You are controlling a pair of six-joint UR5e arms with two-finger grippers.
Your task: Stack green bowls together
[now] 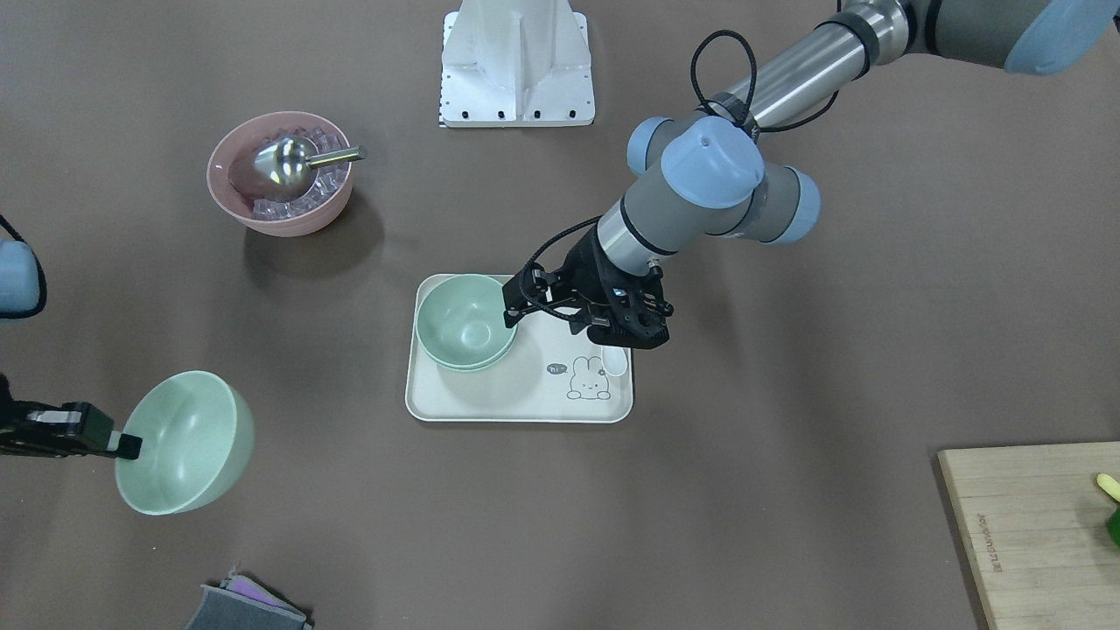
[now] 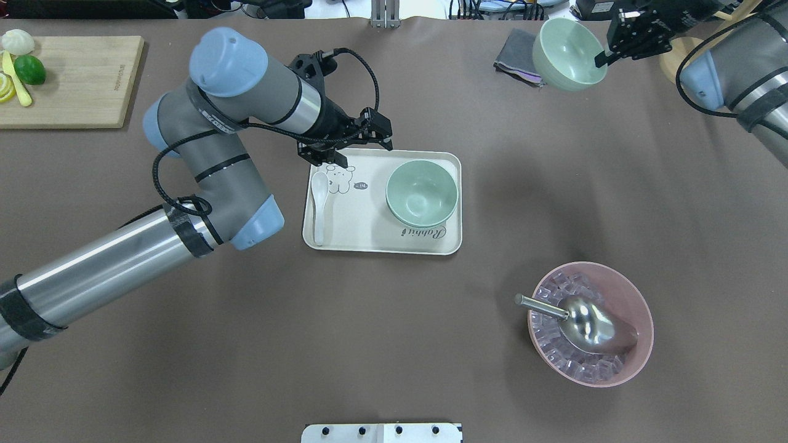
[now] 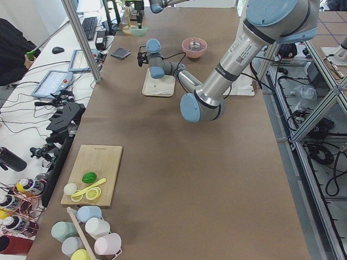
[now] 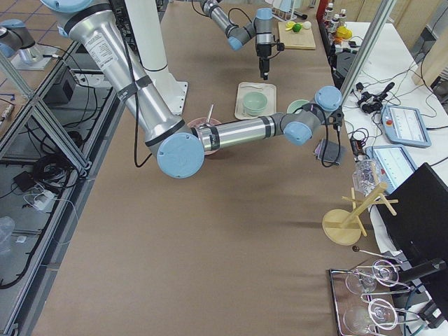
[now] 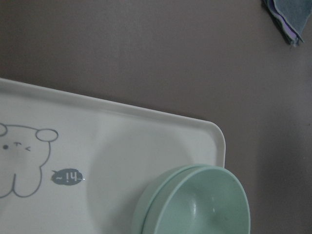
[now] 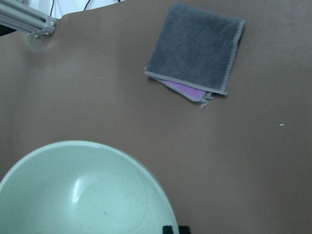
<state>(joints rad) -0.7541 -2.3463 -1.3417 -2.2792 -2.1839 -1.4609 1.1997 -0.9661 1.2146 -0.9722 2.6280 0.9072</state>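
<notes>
The right fingers [image 1: 122,446] pinch the rim of one green bowl [image 1: 185,442] and hold it clear of the counter [image 1: 787,437], out at the far side from the robot, near a folded cloth [image 2: 517,55]. The bowl looks tilted, with its mouth up.

The other two green bowls sit nested as a stack [image 1: 465,322] at one end of the tray [image 1: 525,407], mid-counter. The wrist view shows two rims, one inside the other.

The next move turns on how the stack lies from the right fingers: it is well apart, back toward the robot and off to its left. The fingers grip the rim on the side away from the stack, so the bowl would lead the way there and the wrist would trail behind it.

The left fingers [image 1: 632,338] hang over the tray's other end, above the spoon [image 2: 319,203] and just beside the stack, much nearer to it than the right ones. They are spread. Judging by this, the carry falls to the right arm, and the left wrist may crowd the drop.
</notes>
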